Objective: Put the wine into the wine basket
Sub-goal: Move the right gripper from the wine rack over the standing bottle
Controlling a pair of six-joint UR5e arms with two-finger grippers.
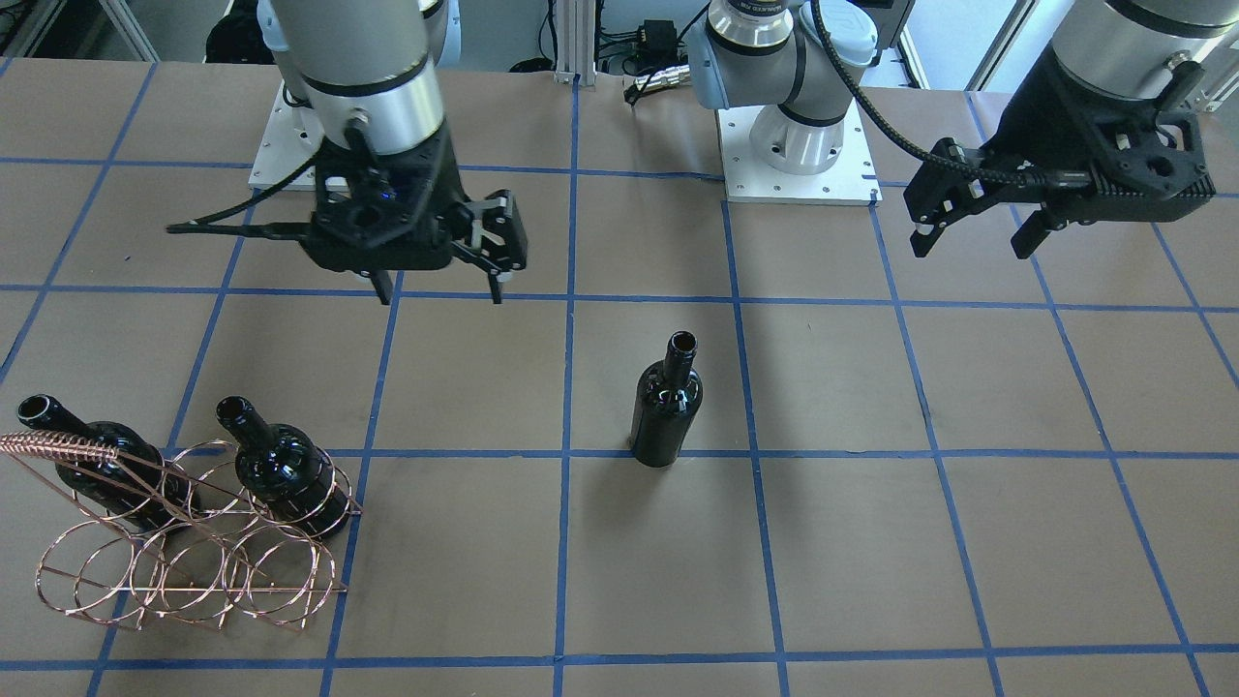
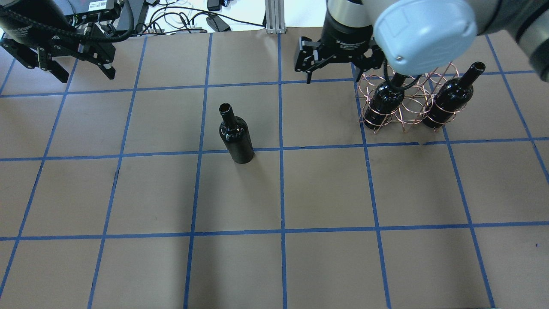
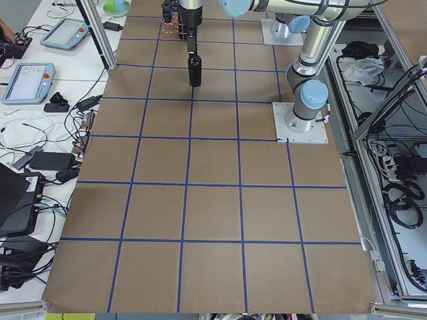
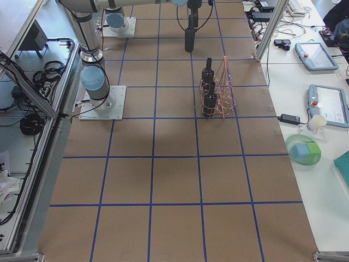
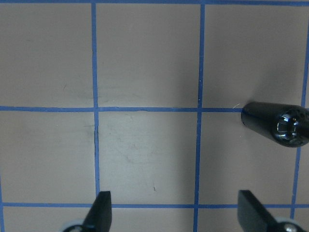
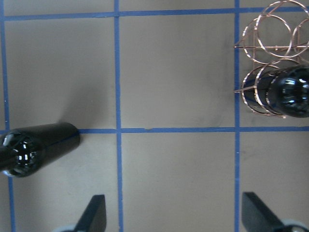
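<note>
Basket point(image 1: 194, 561) sits just beyond the right jaws, spread and empty; wine point(image 1: 666, 411) stands upright on the table between them and the left jaws, also spread. Best bet: pinch the neck squarely.

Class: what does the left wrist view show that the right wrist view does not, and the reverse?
Left wrist only: the open left gripper. Right wrist only: the open right gripper, the copper-coloured wire rack and a black glass bottle in it. Both: the standing glossy black wine bottle on the brown, blue-gridded table.
</note>
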